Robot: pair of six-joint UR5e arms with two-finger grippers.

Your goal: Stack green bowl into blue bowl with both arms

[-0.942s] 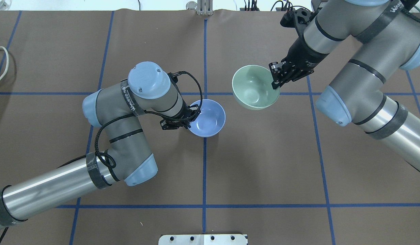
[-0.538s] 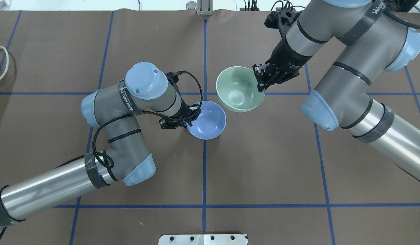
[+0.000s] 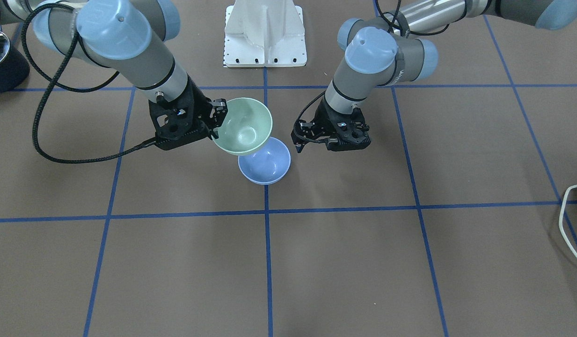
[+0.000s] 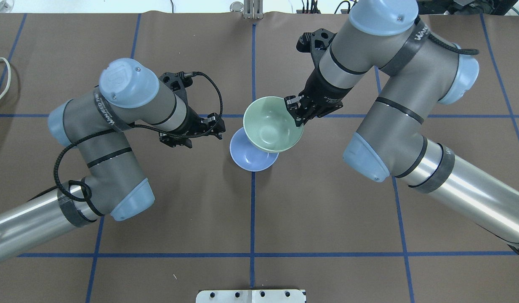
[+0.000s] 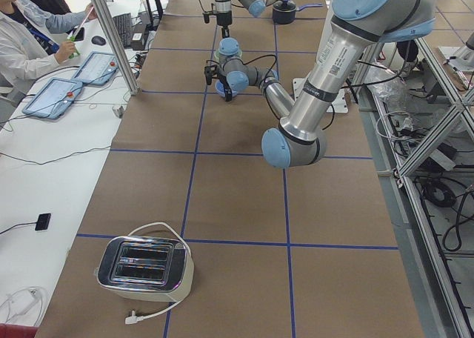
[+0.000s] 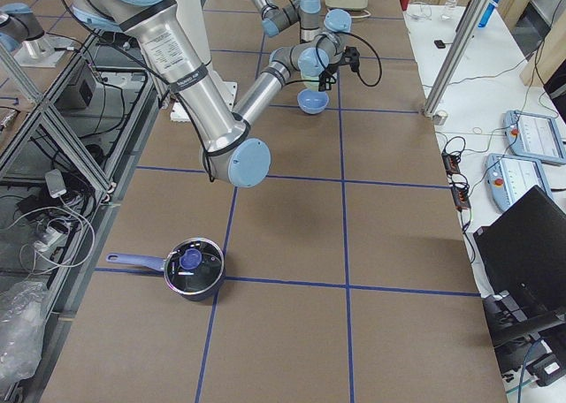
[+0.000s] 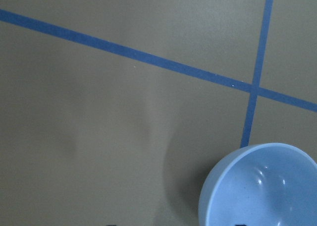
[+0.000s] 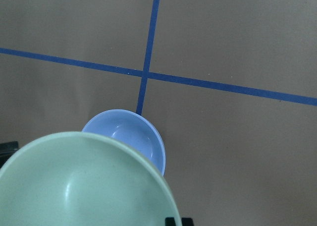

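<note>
The left hand (image 4: 219, 127), clamped on the rim of the blue bowl (image 4: 247, 159) half a second ago, has let go and drawn back toward the left edge of the surface (image 4: 326, 202). It now hangs open and empty near the bowl, which sits about midway between the left and right edges. The right hand (image 4: 296, 113), still pinched shut on the rim of the green bowl (image 4: 270, 128), has carried it in from the right, so it hangs tilted, partly over the blue bowl and not yet inside. I judge only centring, lowering and release remain.
</note>
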